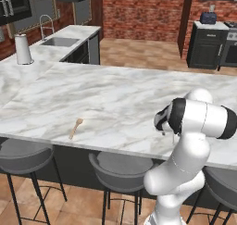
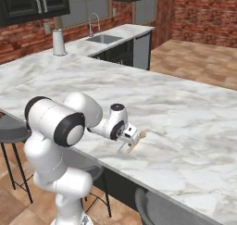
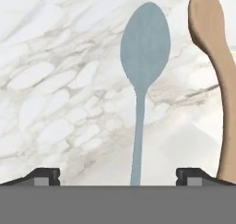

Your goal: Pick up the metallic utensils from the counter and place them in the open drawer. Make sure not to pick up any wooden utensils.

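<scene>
The hand view looks down on a metal spoon (image 3: pixel 144 80) lying flat on the white, grey-veined marble surface (image 3: pixel 60 80). The spoon is a flat blue-grey, with an oval bowl tapering into a thin straight handle. In this view its long axis runs almost straight up and down, the bowl toward the top and the handle running down between the two dark fingertips (image 3: pixel 46 176) of the tool (image 3: pixel 118 177). Those tips stand wide apart, one on either side of the handle, and grip nothing.

Just beside the metal spoon, on the right of that view, lies a light-tan wooden utensil (image 3: pixel 216 80), roughly parallel to it, its rounded end also toward the top. The two do not touch.

In the right base view the tool (image 2: pixel 126 137) hangs low over the near edge of the surface (image 2: pixel 185 117), and the wooden utensil (image 2: pixel 137 140) lies just past it. In the left base view a second small wooden spoon (image 1: pixel 75 128) lies near the front edge, well to the left of the arm.
</scene>
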